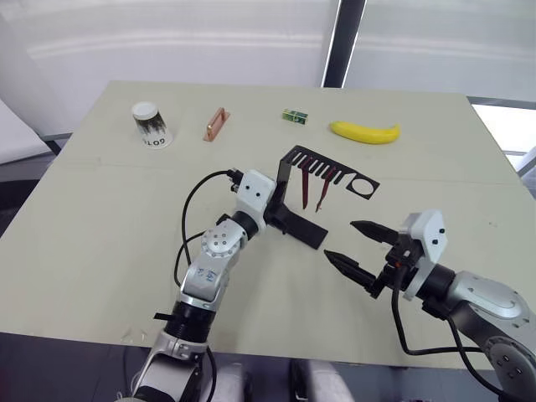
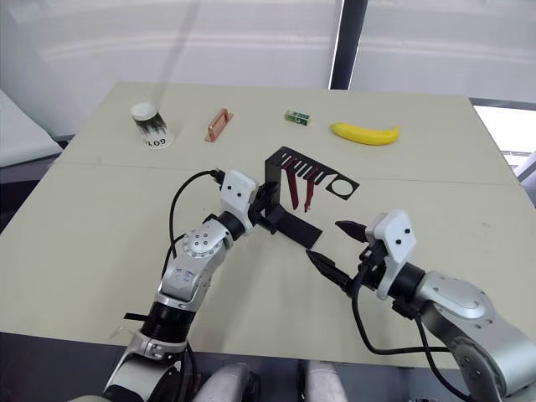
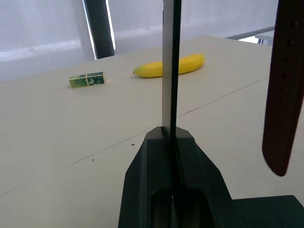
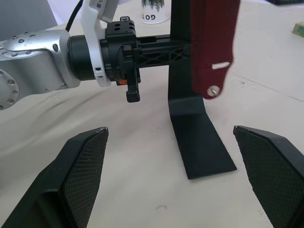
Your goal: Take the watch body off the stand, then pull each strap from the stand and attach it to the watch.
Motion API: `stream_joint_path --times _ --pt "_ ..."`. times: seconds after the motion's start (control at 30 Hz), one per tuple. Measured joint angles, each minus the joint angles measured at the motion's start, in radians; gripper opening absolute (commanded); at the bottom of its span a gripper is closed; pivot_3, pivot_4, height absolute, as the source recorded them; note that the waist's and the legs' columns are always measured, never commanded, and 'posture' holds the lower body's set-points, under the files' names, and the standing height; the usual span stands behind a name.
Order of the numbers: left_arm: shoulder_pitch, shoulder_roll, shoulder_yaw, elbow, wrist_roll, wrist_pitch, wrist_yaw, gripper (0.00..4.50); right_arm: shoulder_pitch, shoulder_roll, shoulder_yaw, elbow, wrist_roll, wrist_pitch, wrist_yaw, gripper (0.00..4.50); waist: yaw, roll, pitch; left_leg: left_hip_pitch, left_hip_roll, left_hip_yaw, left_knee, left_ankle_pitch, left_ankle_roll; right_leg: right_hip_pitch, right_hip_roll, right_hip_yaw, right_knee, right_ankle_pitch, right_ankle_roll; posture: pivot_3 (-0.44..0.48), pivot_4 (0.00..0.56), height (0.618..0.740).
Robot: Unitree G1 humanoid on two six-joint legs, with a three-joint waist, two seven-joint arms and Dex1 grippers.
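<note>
Left gripper (image 1: 280, 203) fingertips hidden behind the stand (image 1: 303, 224) upright in head views. Left wrist view: stand upright runs out past the top edge, one strap (image 3: 284, 85) cut off at the top and right edges. Cup (image 4: 155, 10) cropped by the frame edge in right wrist view.

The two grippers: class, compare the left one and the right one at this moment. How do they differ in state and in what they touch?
The left gripper is shut on the stand, clamping its upright, while the right gripper touches nothing. The left gripper's fingers are pressed together on the metal; the right gripper's are spread wide apart. The left gripper sits at the stand's left side; the right gripper hovers off its foot, to the right. Both have black fingers and point at the stand.
</note>
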Motion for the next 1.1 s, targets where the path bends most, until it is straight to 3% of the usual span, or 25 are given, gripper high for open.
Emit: stream_joint_path --times 0.37,0.53,0.7,0.8,0.93,1.1 --pt "-0.033 -0.064 0.012 0.102 0.057 -0.091 0.125 0.04 -0.255 0.157 0.123 -0.032 -0.078 0.228 -0.359 4.50 0.000 0.000 0.000 -0.002 0.000 0.000 0.000 0.000 -0.001 -0.003 0.000 0.000 0.001 0.000 0.000 0.000 0.150 0.740" --pt "-0.032 -0.075 0.010 0.104 0.064 -0.093 0.131 0.04 -0.359 0.323 0.198 0.001 -0.176 0.328 -0.543 4.50 -0.003 0.000 0.000 -0.002 0.000 0.000 0.000 0.001 -0.001 -0.004 0.000 0.000 0.003 0.000 0.000 0.000 0.150 0.740" --pt "-0.031 -0.074 0.012 0.103 0.065 -0.095 0.131 0.04 -0.400 0.421 0.250 0.057 -0.283 0.343 -0.632 4.50 -0.004 0.000 0.000 -0.003 -0.001 0.000 0.000 0.001 -0.001 -0.006 -0.001 0.000 0.007 0.000 0.000 0.000 0.150 0.740" --pt "-0.031 -0.075 0.012 0.103 0.066 -0.096 0.131 0.00 -0.414 0.439 0.270 0.085 -0.351 0.341 -0.655 3.62 -0.004 0.000 0.000 -0.004 -0.001 0.000 0.000 0.001 -0.001 -0.007 -0.001 0.000 0.008 0.000 0.000 0.000 0.150 0.740" --pt "-0.031 -0.072 0.013 0.103 0.071 -0.098 0.131 0.00 -0.421 0.468 0.291 0.121 -0.413 0.330 -0.659 1.68 -0.006 0.000 0.000 -0.004 -0.001 0.000 0.000 0.001 -0.002 -0.008 -0.001 0.000 0.009 0.000 0.000 0.000 0.150 0.740" --pt "-0.024 -0.072 0.013 0.097 0.078 -0.105 0.131 0.00 -0.452 0.493 0.302 0.163 -0.449 0.315 -0.636 1.68 -0.007 0.000 0.000 -0.005 -0.001 0.000 0.000 0.001 -0.002 -0.010 -0.001 0.000 0.010 0.000 0.000 0.000 0.150 0.740"
